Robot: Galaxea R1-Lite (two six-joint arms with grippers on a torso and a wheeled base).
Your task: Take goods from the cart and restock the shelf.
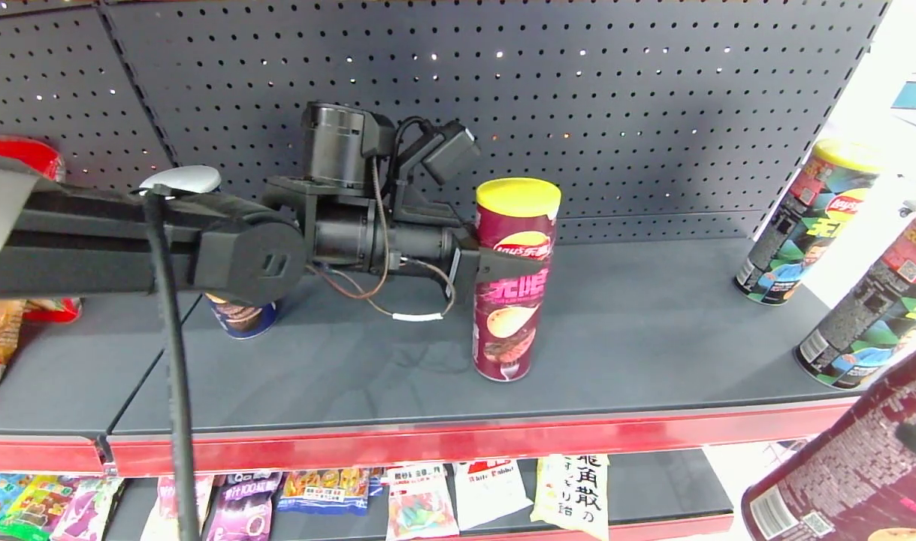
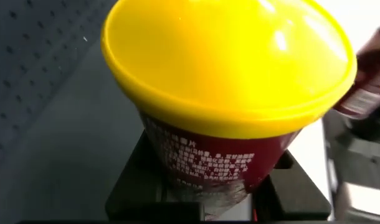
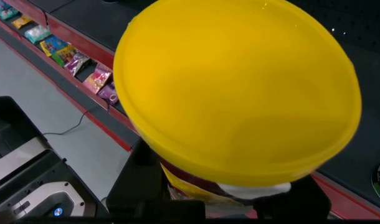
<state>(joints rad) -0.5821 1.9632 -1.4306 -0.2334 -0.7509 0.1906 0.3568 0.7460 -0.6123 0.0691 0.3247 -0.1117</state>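
Observation:
A maroon chip can [image 1: 512, 300] with a yellow lid stands upright in the middle of the grey shelf [image 1: 638, 338]. My left gripper [image 1: 506, 263] comes in from the left and is shut on its upper half. In the left wrist view the same can [image 2: 227, 56] sits between the black fingers [image 2: 143, 186] of the left gripper [image 2: 215, 196]. A second maroon chip can [image 1: 841, 466] is tilted at the lower right, in front of and below the shelf edge. The right wrist view shows its yellow lid [image 3: 240, 87], with my right gripper [image 3: 221, 202] shut on the can body.
Two black-and-green chip cans [image 1: 803, 218] [image 1: 871, 315] lean at the shelf's right end. A blue cup [image 1: 243, 315] with a white lid stands behind the left arm, and red packs [image 1: 22, 154] lie at the far left. A pegboard wall [image 1: 615, 90] backs the shelf. Snack packets [image 1: 420, 500] lie on a lower shelf below the red front edge [image 1: 427, 443].

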